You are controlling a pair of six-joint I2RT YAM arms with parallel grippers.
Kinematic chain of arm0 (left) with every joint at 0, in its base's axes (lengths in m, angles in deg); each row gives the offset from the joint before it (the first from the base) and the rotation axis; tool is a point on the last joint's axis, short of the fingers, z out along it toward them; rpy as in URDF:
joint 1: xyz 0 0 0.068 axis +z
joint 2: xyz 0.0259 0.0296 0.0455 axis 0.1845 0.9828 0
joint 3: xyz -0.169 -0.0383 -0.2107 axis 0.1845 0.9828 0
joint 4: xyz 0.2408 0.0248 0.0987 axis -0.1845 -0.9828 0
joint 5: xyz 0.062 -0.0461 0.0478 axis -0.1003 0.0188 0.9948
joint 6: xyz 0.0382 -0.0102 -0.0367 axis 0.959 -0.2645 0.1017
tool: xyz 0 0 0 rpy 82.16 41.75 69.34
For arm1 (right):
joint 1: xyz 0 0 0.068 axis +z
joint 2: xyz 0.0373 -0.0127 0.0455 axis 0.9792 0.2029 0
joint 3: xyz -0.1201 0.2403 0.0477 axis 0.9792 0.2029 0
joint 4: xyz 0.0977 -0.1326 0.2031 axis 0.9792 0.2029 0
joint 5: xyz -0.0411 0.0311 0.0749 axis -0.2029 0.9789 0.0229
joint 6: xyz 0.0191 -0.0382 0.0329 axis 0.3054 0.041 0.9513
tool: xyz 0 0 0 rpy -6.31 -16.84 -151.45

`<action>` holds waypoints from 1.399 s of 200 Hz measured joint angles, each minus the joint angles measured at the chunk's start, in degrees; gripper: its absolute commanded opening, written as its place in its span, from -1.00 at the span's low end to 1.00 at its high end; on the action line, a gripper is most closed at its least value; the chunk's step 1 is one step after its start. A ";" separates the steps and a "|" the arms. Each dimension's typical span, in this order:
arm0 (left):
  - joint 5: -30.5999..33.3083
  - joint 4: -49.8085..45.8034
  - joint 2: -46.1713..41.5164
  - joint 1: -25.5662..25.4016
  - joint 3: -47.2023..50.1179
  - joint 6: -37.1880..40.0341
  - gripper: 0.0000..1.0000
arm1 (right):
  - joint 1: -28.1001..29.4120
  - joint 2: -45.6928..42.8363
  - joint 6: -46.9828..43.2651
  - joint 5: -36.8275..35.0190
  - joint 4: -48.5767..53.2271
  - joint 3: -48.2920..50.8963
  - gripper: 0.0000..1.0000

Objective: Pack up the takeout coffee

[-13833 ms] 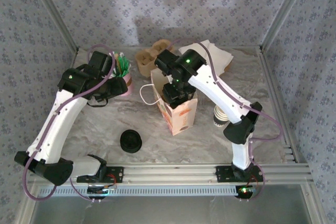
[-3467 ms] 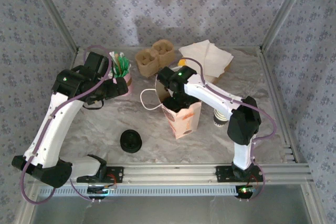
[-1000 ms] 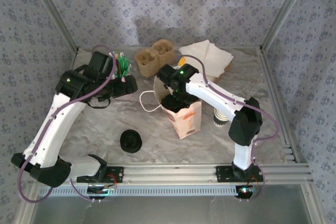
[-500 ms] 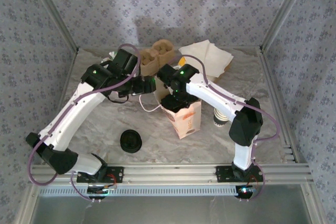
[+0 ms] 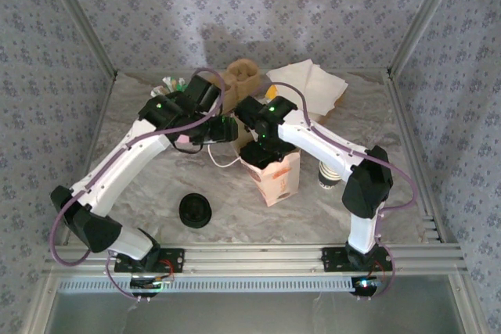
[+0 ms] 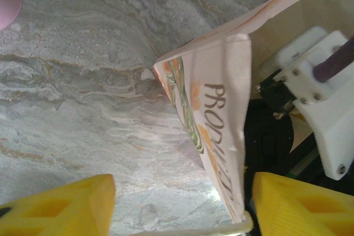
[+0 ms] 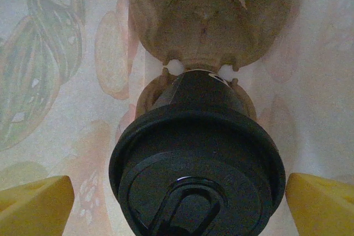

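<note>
Right wrist view: takeout coffee (image 7: pixel 196 181) sits in carrier (image 7: pixel 207 15) inside bag (image 7: pixel 50 42).

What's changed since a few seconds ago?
The left tool swung right to the paper bag and now has the bag's edge between its open fingers. The right tool stays open inside the bag, either side of the takeout coffee. The lid stack and spare cups are unmoved.
</note>
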 measured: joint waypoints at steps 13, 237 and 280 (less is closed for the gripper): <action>0.15 0.00 0.20 -0.17 0.35 0.15 0.06 | -0.09 -0.02 0.00 0.02 -0.11 0.22 1.00; 4.72 -1.73 4.87 -4.24 -5.05 2.51 -1.00 | -0.74 -4.04 -0.07 0.50 -7.08 5.81 0.97; 4.68 -2.19 5.35 -4.24 -5.73 3.23 -1.00 | -0.74 -6.27 -1.44 1.14 -10.69 8.26 0.96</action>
